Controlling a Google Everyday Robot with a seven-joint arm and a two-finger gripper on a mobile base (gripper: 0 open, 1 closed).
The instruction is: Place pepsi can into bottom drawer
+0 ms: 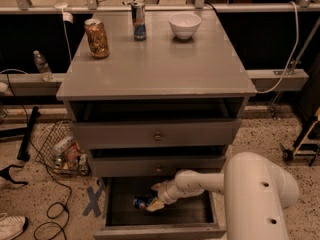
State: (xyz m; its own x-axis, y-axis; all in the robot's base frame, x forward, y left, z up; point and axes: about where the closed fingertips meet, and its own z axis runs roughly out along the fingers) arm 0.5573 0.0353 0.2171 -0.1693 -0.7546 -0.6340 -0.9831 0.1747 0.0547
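Note:
The bottom drawer [165,230] is pulled open at the foot of the grey cabinet, showing its dark floor. The pepsi can [141,202] lies low inside it, left of centre, blue with a bit of white showing. My gripper [155,202] reaches into the drawer from the right on a white arm and sits right against the can's right side. Whether the can rests on the floor or hangs just above it I cannot tell.
On the cabinet top stand a gold-brown can [97,38], a slim blue-silver can [139,20] and a white bowl [184,25]. Two knobbed drawers [158,136] are above the open one. A wire basket [62,149], cables and a shoe lie on the floor at left.

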